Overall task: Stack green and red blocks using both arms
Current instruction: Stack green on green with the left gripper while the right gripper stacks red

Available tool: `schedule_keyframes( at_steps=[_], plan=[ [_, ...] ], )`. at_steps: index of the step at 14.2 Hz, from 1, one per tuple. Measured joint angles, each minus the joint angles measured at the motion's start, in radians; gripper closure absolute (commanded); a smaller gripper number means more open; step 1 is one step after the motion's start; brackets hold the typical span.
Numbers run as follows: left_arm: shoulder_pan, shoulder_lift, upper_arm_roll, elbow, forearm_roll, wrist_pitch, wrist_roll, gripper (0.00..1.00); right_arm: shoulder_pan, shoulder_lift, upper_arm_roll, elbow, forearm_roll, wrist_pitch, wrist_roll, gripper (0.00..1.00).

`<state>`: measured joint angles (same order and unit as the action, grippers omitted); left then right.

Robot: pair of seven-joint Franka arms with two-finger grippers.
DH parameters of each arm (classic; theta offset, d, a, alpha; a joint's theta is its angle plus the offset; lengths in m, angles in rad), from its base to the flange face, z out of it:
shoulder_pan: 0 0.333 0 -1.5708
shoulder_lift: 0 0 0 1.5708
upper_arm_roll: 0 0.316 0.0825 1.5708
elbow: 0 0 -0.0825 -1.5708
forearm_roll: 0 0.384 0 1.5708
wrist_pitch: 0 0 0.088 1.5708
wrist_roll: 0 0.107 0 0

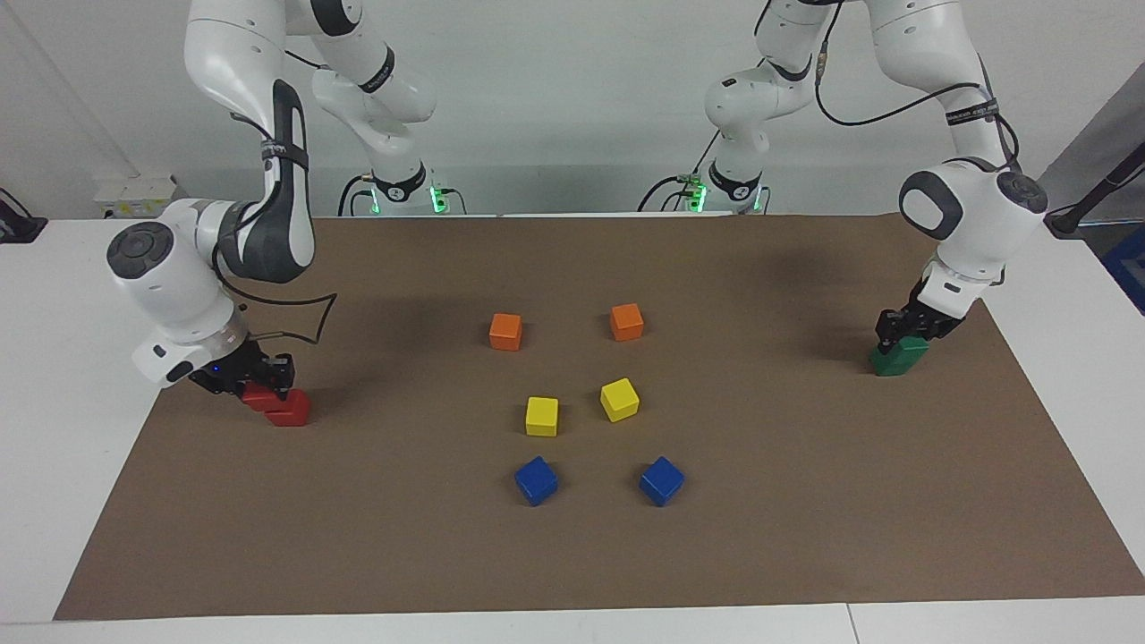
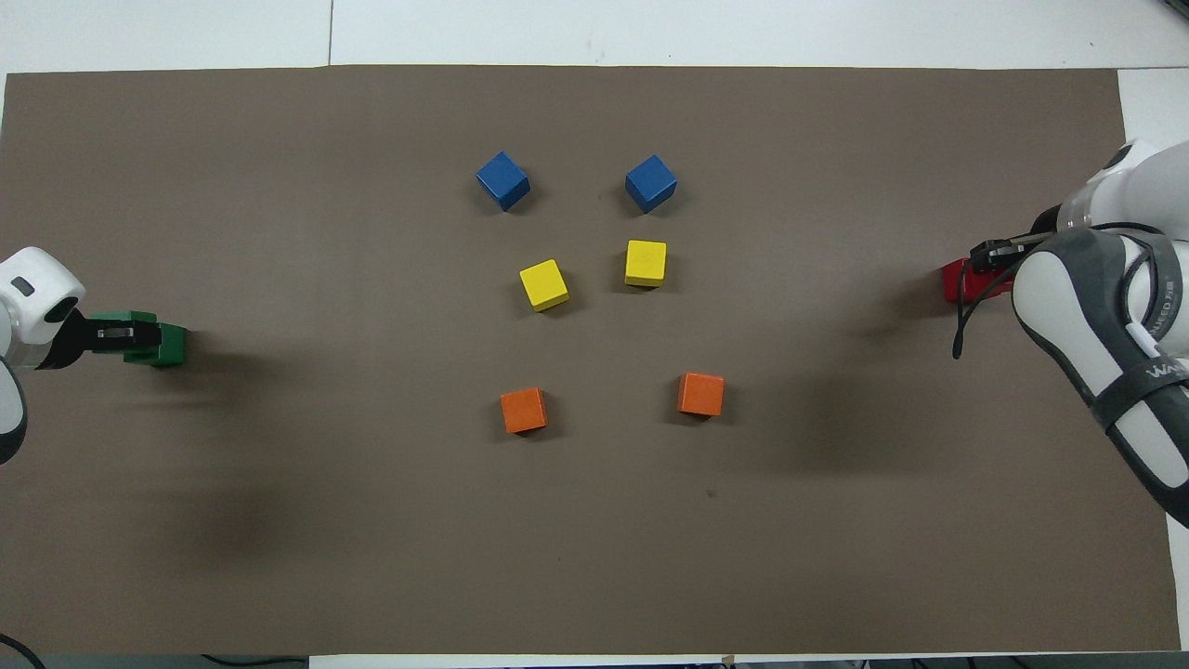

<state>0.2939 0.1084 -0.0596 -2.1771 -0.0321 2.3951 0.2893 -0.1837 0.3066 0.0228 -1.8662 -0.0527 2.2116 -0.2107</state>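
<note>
Two white jointed arms work opposite ends of a brown paper-covered table point(image 1: 760, 537), each down among its own colour of small glossy cubes.

At the right arm's end, the right gripper point(image 1: 259, 380) sits low over the two bright red cubes. One red cube point(image 1: 258, 396) shows partly under its black fingers; the second red cube point(image 1: 290, 409) rests on the paper beneath it. Whether those fingers are clamped on the upper cube or merely straddling it cannot be told from either view.

At the left arm's end, the left gripper point(image 1: 903, 335) comes down onto dark green cubes point(image 1: 897, 356), its fingers either side of the green mass. From overhead the green point(image 2: 158, 342) reads as two cubes, one on top of the other, though the split between them is hard to make out. Its grip likewise cannot be told.

The coming move appears to turn on one thing: each partner cube sits directly beneath the gripped-at one, so lowering and, if it is held, letting go should do.

Orange point(image 1: 505, 331), yellow point(image 1: 541, 416) and blue point(image 1: 536, 480) cubes sit in pairs at the table's centre, well apart from both grippers.
</note>
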Motion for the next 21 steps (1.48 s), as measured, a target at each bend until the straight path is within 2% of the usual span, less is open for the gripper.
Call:
schedule_keyframes(
  at_steps=[4, 5, 6, 12, 13, 14, 15, 18, 21],
  plan=[
    [0.000, 0.005, 0.000, -0.002, 0.003, 0.005, 0.000, 1.00, 0.000, -0.011, 0.000, -0.017, 0.001, 0.009, 0.000, 1.00],
    [0.000, 0.007, 0.000, -0.002, 0.003, 0.006, 0.001, 0.61, 0.000, -0.013, 0.000, -0.019, 0.002, 0.009, 0.002, 1.00],
    [0.000, 0.007, -0.001, -0.002, 0.004, 0.006, 0.001, 0.01, 0.000, -0.013, 0.000, -0.020, 0.002, 0.009, 0.005, 1.00],
    [0.000, 0.008, -0.001, -0.002, 0.005, 0.008, 0.001, 0.00, 0.000, -0.014, 0.001, -0.022, 0.005, 0.009, 0.009, 1.00],
    [0.000, 0.008, 0.000, -0.002, 0.005, 0.008, 0.001, 0.00, 0.000, -0.014, 0.001, -0.022, 0.006, 0.009, 0.009, 0.83],
    [0.000, 0.008, 0.000, -0.001, 0.006, 0.008, 0.001, 0.00, 0.000, -0.014, 0.001, -0.022, 0.006, 0.009, 0.009, 0.21],
    [0.000, 0.008, 0.000, 0.001, 0.006, 0.008, 0.001, 0.00, 0.002, -0.014, 0.001, -0.022, 0.006, 0.009, 0.009, 0.00],
    [0.000, 0.009, 0.000, 0.024, 0.006, -0.014, 0.001, 0.00, 0.006, -0.016, 0.003, -0.022, 0.007, 0.009, 0.035, 0.00],
    [0.000, 0.009, -0.001, 0.100, 0.006, -0.105, 0.001, 0.00, 0.008, -0.019, 0.006, -0.022, 0.007, 0.009, 0.064, 0.00]
  ],
)
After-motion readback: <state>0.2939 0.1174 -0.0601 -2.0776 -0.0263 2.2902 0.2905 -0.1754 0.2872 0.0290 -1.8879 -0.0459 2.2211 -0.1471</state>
